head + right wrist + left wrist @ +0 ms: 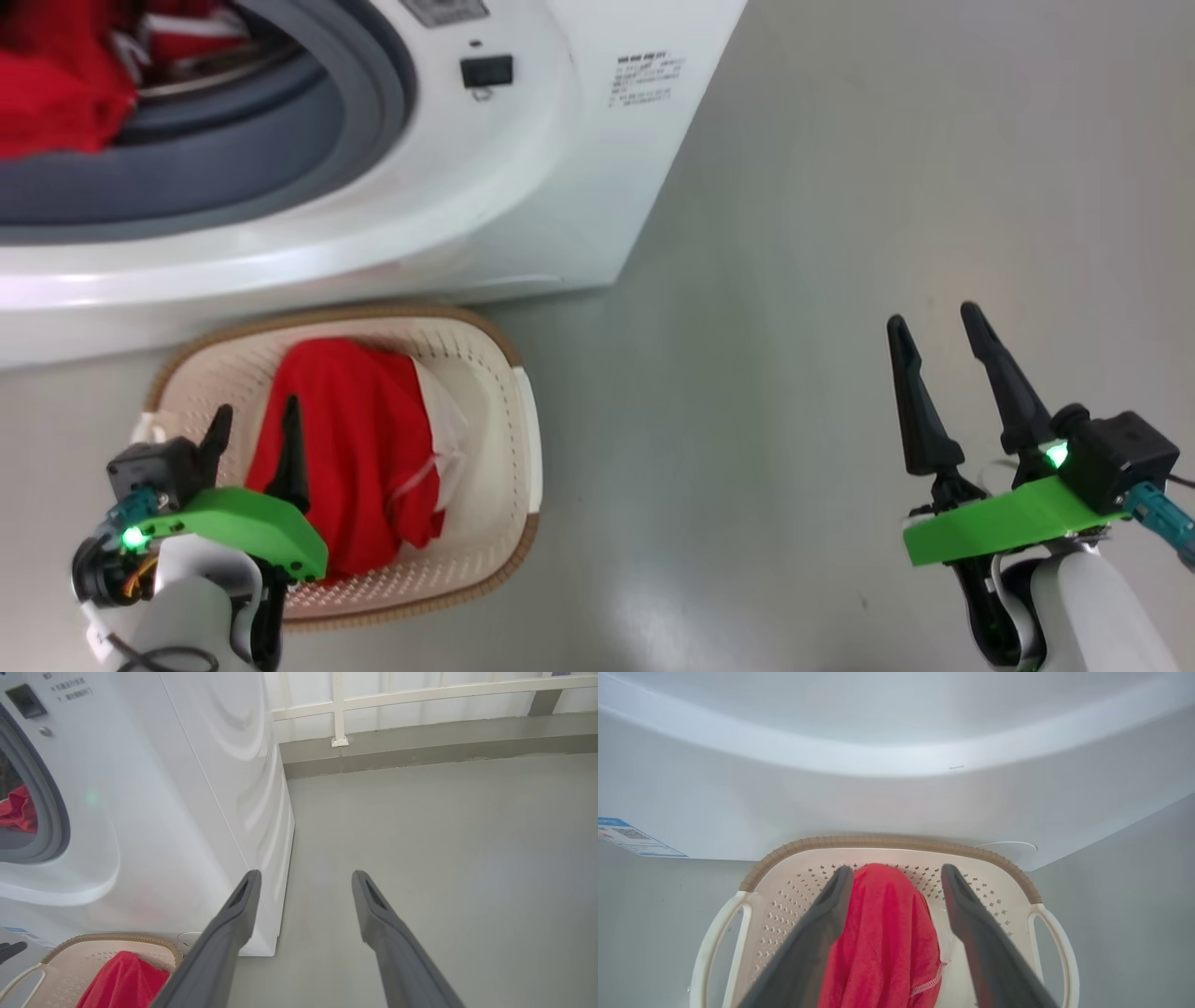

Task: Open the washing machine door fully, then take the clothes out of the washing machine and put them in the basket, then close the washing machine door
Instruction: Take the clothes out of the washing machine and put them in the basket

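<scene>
Grey smooth floor (pixel 794 280) fills the right half of the head view, with a railing and wall base at the top of the right wrist view. The big white front-loading washing machine (pixel 523 187) sits upper left, its grey rubber ring (pixel 280 140) uncovered. More bright red fabric clothes (pixel 47 93) are bunched in the drum mouth at the far upper left.

The cream perforated plastic basket with a brown woven-look rim (pixel 518 411) stands on the floor lower left, right against the machine's front. It looks parked there so the drop from the drum is short. One red garment with white trim (pixel 355 448) lies draped inside it.

The left gripper (pixel 258 408) hangs over the basket's near end, fingers spread wide and gripping nothing. In the left wrist view the cloth lies between and under them, not pinched. The right gripper (pixel 934 315), lower right, is also spread wide and empty, held over bare floor, likely kept out of the way.

Judgement: unloading is partway done, the drum needs another reach, and closing the door comes last.
</scene>
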Tool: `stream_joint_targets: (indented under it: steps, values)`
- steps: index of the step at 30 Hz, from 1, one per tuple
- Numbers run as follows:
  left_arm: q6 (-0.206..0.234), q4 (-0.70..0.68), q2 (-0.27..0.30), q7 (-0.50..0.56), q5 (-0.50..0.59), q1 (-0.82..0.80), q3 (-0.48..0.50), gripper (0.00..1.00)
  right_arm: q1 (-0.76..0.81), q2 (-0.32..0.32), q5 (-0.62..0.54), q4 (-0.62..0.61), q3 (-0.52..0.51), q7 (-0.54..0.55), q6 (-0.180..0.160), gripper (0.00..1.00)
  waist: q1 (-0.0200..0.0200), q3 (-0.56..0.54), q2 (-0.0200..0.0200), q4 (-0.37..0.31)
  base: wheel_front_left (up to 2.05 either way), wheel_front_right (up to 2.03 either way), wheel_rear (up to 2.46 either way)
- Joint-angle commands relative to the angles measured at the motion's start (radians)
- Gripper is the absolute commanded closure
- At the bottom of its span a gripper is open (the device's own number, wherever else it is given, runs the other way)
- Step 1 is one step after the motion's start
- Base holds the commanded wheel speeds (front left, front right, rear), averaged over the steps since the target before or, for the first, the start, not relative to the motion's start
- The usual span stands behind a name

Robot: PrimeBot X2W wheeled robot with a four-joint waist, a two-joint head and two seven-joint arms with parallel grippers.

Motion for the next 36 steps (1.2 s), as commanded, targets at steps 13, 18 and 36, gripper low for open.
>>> stream_joint_targets:
  steps: [13,18,36]
  values:
    - [-0.006,-0.212,0.008,-0.005,-0.013,0.153,0.017,0.00,0.088,-0.007,-0.018,0.005,0.003,-0.006,0.007,0.00,0.0000,-0.204,0.0000,0.067,0.00,0.00,0.00]
    - [-0.006,-0.289,0.006,-0.005,-0.006,0.194,0.016,0.00,0.114,-0.007,-0.021,0.011,-0.001,-0.006,0.007,0.00,0.0000,-0.252,0.0000,0.076,0.00,0.00,0.00]
    - [-0.006,-0.582,-0.001,-0.005,0.024,0.382,0.033,0.00,0.213,-0.013,-0.019,0.011,-0.022,-0.006,0.007,0.00,0.0000,-0.364,0.0000,0.084,0.00,0.00,0.00]
